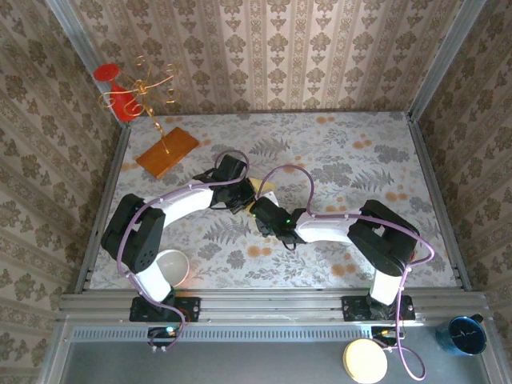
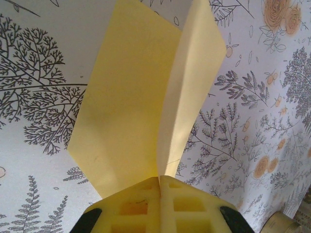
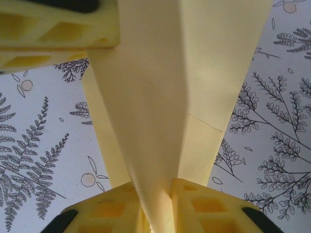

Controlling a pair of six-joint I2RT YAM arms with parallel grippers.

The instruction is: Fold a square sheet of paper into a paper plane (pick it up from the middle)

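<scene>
Left wrist view: we saw the left gripper pinched tight on the folded sheet of paper fanning out ahead; the right gripper was closing on its opposite end.

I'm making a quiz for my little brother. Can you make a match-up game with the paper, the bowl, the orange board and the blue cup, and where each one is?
Things:
1. paper
2. bowl
3. orange board
4. blue cup

Places:
A. far left of the table
B. off the table, at the near right
C. over the middle of the table, creased down its centre
D. near left corner of the table

Pairs: 1-C, 2-D, 3-A, 4-B
</scene>
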